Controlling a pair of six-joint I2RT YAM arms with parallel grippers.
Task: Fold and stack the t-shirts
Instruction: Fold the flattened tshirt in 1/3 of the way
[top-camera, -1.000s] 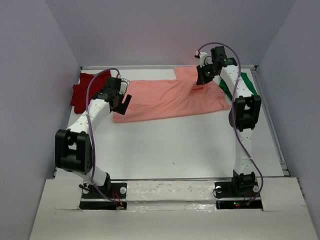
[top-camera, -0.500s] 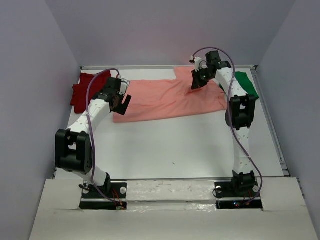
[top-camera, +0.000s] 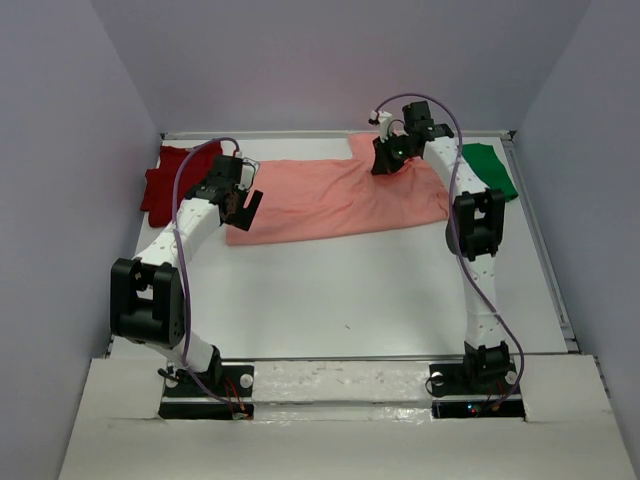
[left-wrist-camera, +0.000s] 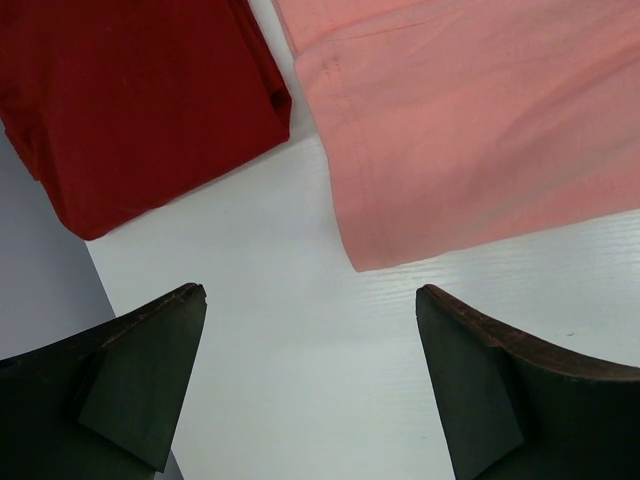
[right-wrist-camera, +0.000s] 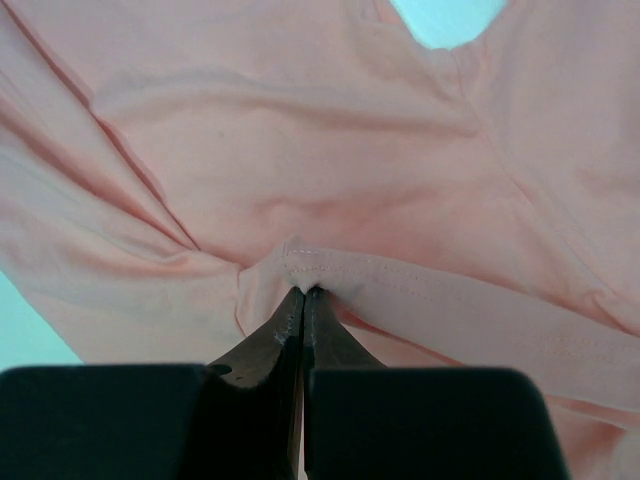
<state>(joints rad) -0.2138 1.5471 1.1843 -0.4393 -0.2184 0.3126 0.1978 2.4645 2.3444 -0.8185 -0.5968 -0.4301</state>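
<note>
Right gripper (top-camera: 385, 160) has moved left, pinched shut on a hem of the salmon-pink t-shirt (top-camera: 320, 200) at the worktop's (top-camera: 340, 290) back, probably folding it inward; left gripper (top-camera: 245, 205) hovers wide open by its corner.

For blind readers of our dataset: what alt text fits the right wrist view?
The right gripper, shut, pinches a stitched hem of the salmon-pink t-shirt, whose wrinkled cloth fills nearly the whole view. Pale table shows at top and lower left.

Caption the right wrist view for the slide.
Right gripper pinches a stitched hem of the salmon-pink t-shirt, jaws shut.
</note>
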